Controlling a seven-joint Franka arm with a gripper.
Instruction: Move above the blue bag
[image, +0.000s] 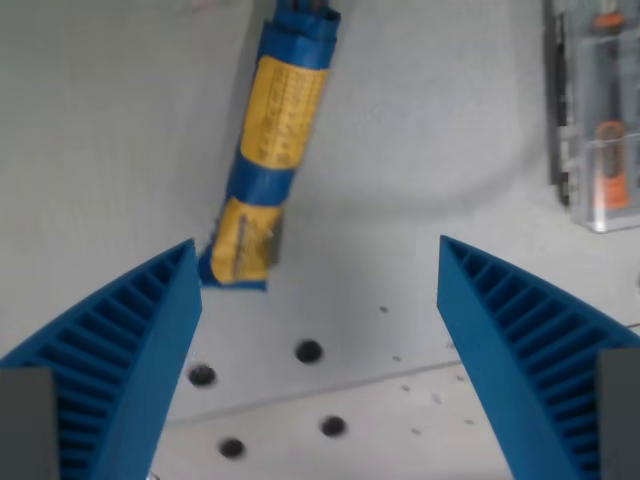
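Observation:
The blue bag (272, 150) is a long rolled blue packet with yellow label panels, lying on the grey-white table from the top centre down toward the wrist view's left. Its lower end sits just beyond the tip of my left finger. My gripper (316, 262) is open, its two ribbed blue fingers (120, 360) spread wide at the bottom corners with nothing between them. The bag lies up and to the left of the gap between the fingers, apart from both.
A clear plastic case (598, 110) holding orange-handled tools lies at the wrist view's right edge. Several dark round holes (308, 351) dot the table surface between my fingers, near a thin seam line.

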